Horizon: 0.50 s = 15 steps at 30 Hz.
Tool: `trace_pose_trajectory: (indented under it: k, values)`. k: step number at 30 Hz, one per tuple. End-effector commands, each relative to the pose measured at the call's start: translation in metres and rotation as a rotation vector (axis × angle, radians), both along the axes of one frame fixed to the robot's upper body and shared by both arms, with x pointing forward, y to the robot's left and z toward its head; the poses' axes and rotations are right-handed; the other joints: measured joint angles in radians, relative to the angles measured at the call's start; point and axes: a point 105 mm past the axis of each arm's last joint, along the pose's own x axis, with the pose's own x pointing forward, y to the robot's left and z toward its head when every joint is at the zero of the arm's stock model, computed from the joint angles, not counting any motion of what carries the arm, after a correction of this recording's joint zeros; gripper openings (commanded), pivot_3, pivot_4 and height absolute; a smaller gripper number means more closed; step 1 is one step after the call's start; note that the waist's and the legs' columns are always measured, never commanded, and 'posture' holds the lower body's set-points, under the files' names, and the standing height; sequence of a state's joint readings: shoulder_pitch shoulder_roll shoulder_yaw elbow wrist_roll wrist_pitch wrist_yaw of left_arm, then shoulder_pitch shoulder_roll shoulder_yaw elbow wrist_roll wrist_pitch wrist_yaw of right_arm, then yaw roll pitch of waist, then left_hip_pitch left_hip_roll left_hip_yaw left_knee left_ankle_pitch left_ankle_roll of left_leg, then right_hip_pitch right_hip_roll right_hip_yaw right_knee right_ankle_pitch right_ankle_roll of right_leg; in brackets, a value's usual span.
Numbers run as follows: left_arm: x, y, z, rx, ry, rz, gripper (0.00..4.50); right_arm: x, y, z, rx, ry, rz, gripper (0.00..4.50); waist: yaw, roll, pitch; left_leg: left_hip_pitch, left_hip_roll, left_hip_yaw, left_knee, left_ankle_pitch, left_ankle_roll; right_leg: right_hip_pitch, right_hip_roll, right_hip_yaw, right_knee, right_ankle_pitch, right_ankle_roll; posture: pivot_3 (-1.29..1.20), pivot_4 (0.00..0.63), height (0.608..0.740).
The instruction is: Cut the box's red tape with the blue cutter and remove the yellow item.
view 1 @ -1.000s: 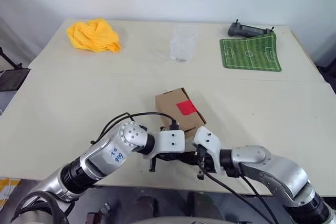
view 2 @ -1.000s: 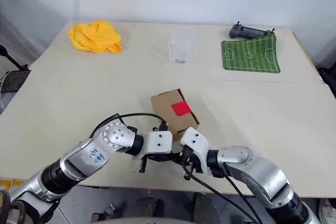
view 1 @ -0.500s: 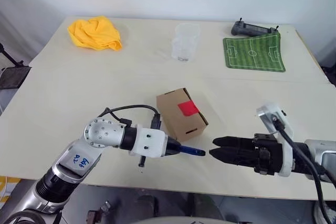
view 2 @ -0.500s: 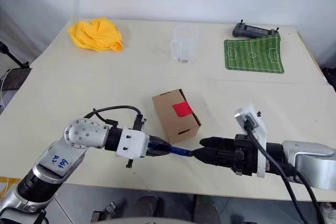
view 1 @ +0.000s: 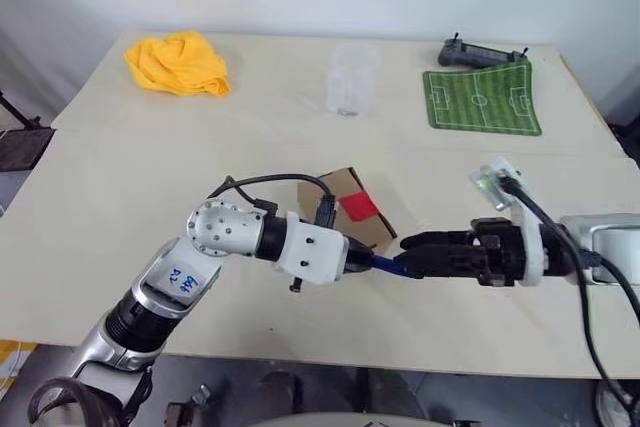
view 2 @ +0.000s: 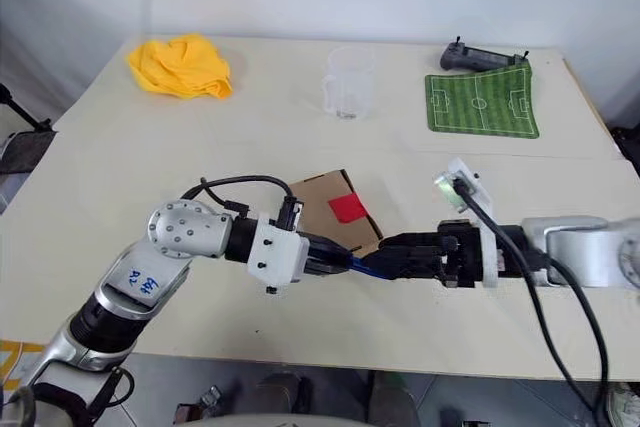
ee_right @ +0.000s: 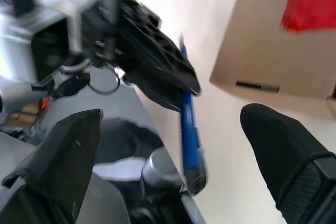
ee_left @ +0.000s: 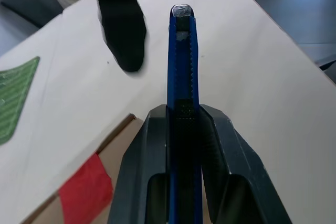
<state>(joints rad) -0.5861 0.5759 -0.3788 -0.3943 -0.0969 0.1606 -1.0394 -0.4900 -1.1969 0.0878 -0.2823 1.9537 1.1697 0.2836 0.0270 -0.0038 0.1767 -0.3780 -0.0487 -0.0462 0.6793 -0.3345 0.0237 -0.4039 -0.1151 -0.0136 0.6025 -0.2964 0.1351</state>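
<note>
The left gripper (view 2: pixel 335 257) is clamping the blue cutter (ee_left: pixel 182 61) by its front part, fingers closed snugly on both flat sides, so the cutter's long axis is running straight out of the gripper toward the right arm, roughly level above the bench (view 1: pixel 120 197). Just behind this gripper, on its far side, the box (view 2: pixel 335 209) is sitting on the bench with the red tape (view 2: pixel 346 208) facing up; the yellow item cannot be made out, presumably inside. To the right, the right gripper (ee_right: pixel 173 145) is pointing back at the left one, its fingers spread wide and gripping nothing, with the cutter's free dark rear end lying between them, seemingly not touching either. The coming move appears to turn on this head-on line-up: the cutter is pointing rear-end-first into the open right gripper, so the right arm is the nearer one to take or work that end, while the tape is lying beside the cutter, closer to the left gripper.
</note>
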Motion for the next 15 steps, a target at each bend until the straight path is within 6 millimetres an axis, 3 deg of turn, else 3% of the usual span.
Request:
trace_pose_trajectory:
  k: [1,4,15]
  values:
    - [-0.001,-0.005,0.005,-0.01,-0.039,-0.015,0.44,0.002,0.003,0.003,-0.008,0.024,0.031,4.47,0.003,0.0,0.0,-0.001,0.0,0.0,0.0,0.0,0.0,-0.002,0.0,0.0,0.0,0.0,0.0,0.0,0.15,0.74]
    - [0.002,-0.007,0.006,-0.012,-0.048,-0.012,0.44,0.01,0.01,-0.003,-0.003,0.021,-0.001,4.47,0.002,0.0,0.0,-0.01,0.0,-0.001,0.004,0.0,0.0,-0.009,0.0,-0.001,0.003,0.001,0.0,0.0,0.15,0.74]
    - [0.007,-0.012,0.011,-0.024,-0.061,0.001,0.44,0.024,0.03,-0.016,0.046,-0.014,-0.145,4.47,0.001,0.0,0.0,-0.011,-0.001,-0.002,0.004,0.001,-0.001,-0.009,0.0,-0.003,0.007,0.001,0.0,0.0,0.15,0.74]
